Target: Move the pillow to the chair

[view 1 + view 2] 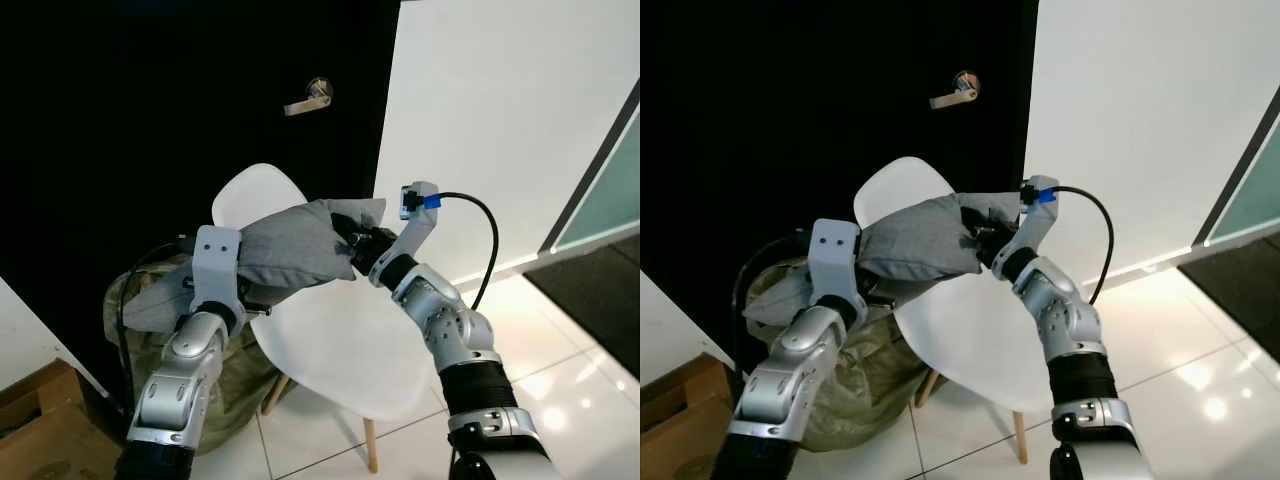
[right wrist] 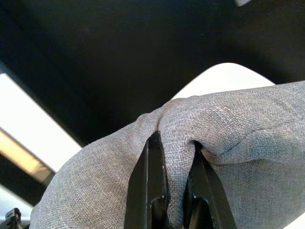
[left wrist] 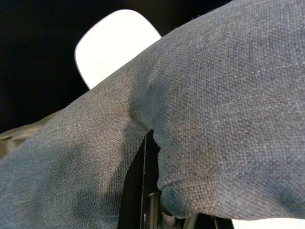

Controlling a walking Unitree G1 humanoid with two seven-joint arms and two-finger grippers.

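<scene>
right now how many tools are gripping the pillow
2. The left tool grips the grey pillow near the middle of its lower edge, the right tool pinches a fold at its right end, holding it above the white chair.

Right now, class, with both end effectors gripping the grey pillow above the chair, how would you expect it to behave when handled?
Probably soft: the pillow bunches where the right end effector pinches it. Likely floppy: it sags between the right and left end effector. It seems light, held above the chair by fabric folds alone.
</scene>
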